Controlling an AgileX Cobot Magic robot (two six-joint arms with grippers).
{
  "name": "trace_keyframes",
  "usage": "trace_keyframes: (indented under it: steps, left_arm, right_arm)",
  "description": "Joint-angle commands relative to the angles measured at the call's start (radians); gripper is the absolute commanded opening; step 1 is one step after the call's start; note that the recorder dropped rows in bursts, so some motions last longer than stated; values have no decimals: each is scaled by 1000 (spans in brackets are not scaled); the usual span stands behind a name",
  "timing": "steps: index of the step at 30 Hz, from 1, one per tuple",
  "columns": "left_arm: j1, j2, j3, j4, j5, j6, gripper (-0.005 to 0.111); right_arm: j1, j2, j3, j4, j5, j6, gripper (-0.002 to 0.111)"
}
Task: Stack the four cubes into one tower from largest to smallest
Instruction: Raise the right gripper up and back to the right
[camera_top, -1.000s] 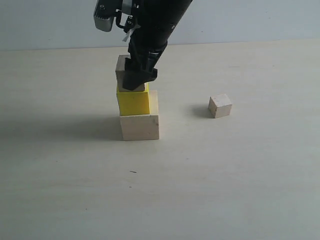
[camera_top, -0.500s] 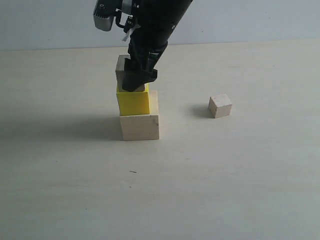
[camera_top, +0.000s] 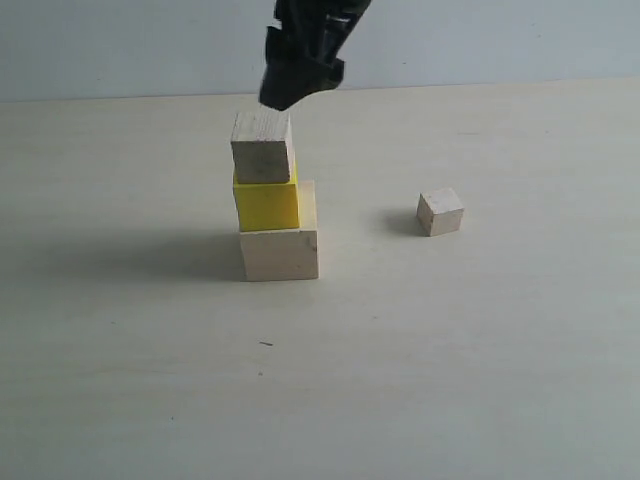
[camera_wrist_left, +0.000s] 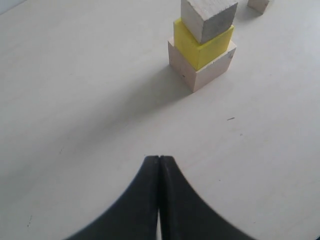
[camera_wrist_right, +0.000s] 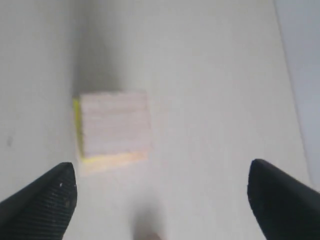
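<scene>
Well — pale tabletop (camera_top: 450, 380) (grey wall (camera_top: 120, 45) behind)

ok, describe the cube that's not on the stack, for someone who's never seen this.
On the pale table stands a stack of three cubes with a yellow cube in its middle. To its right in the exterior view, well apart, sits a small wooden cube alone. It is the smallest of the four and the only one not stacked.

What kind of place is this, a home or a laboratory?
Likely a robot test bench: a bare pale tabletop, a plain wall behind it, and stacked cubes under the open right gripper.
</scene>
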Motion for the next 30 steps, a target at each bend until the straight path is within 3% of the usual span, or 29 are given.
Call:
trace_keyframes:
  steps: [1, 10, 15, 19, 22, 28, 30]
  left_arm:
    - [-3, 0, 1, -4, 8, 1, 0]
    - [-3, 0, 1, -4, 24, 1, 0]
    - [-50, 0, 1, -1, 26, 4, 0]
    - [-81, 0, 1, 28, -5, 4, 0]
    - [-81, 0, 1, 32, -11, 4, 0]
    - [-81, 0, 1, 39, -11, 4, 0]
    - [-81, 0, 1, 38, -11, 4, 0]
  right_arm:
    - [-9, -17, -4, -269, 46, 127, 85]
    - [-147, -17, -4, -233, 35, 154, 85]
    - [-382, -17, -4, -5, 13, 384, 85]
    - [-496, -17, 51, 147, 62, 503, 85]
    - [-504, -23, 187, 145, 21, 621, 85]
    - [-504, -190, 492, 191, -291, 611, 85]
    - [-502, -229, 537, 188, -322, 574, 85]
